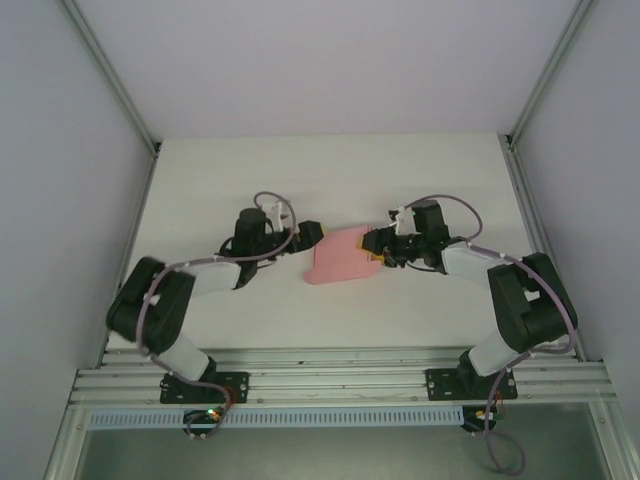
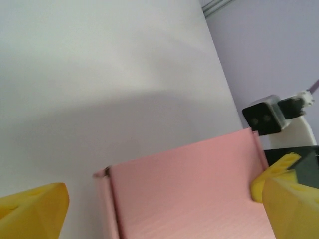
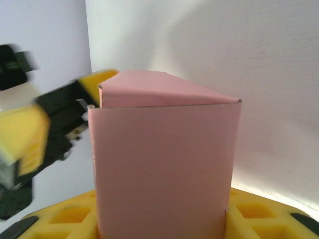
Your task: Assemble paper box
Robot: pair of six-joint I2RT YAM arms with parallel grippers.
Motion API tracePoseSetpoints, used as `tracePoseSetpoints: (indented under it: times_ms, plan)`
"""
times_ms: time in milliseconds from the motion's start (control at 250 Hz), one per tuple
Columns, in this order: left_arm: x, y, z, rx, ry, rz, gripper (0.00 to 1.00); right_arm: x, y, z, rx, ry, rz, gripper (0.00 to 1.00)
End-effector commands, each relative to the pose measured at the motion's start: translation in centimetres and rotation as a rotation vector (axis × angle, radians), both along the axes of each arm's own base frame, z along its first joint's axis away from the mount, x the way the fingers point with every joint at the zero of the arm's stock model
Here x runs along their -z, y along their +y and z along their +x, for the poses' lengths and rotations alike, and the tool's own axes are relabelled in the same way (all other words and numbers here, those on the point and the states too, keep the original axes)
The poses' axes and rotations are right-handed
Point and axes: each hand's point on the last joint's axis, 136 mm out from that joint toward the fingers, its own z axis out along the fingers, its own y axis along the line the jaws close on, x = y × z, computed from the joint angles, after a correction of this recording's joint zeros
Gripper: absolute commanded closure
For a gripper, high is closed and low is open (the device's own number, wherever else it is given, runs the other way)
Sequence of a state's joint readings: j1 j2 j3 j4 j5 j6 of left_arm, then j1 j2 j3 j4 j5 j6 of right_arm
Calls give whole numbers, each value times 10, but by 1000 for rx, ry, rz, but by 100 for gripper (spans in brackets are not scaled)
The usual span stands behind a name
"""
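Fingers [image 2: 32,209] of the left gripper [image 1: 314,232] stand spread wide, and between them we see the paper box [image 1: 340,258]. In the left wrist view, one yellow finger is clear of the box's folded edge and the other sits just beside the opposite edge. From above, we find the box near the middle of the white table [image 1: 230,170], between the two arms. The right gripper [image 1: 376,252] is at its right side and clamps it. In the right wrist view, a pink panel rises upright from between the yellow pads [image 3: 264,216], with a folded flap leaning behind its top edge. There the left gripper looks blurred to us.
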State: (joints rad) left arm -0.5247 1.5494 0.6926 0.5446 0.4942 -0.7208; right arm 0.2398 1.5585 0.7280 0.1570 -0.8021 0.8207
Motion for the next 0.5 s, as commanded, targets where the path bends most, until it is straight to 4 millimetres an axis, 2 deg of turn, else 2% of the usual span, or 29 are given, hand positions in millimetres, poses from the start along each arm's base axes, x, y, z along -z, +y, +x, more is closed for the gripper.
tracePoseSetpoints:
  times_ms: [0,100,164,236,351,495]
  plan:
    - [-21,3,-20,68,-287,413,0,-6,-16,-2,98,128,8,56]
    - [-32,-10,-47,196,-571,658,0,-7,-28,-3,161,267,15,55]
    - [-29,-22,-67,314,-704,730,0,-9,-31,-5,192,358,57,52]
    - [-24,-31,-78,392,-818,826,0,-16,-29,-4,187,439,145,54]
    - [-14,-40,-82,442,-958,1007,0,-18,-29,-10,175,565,203,59]
    - [-8,-41,-64,396,-1064,1159,0,-24,-26,-17,146,629,229,61]
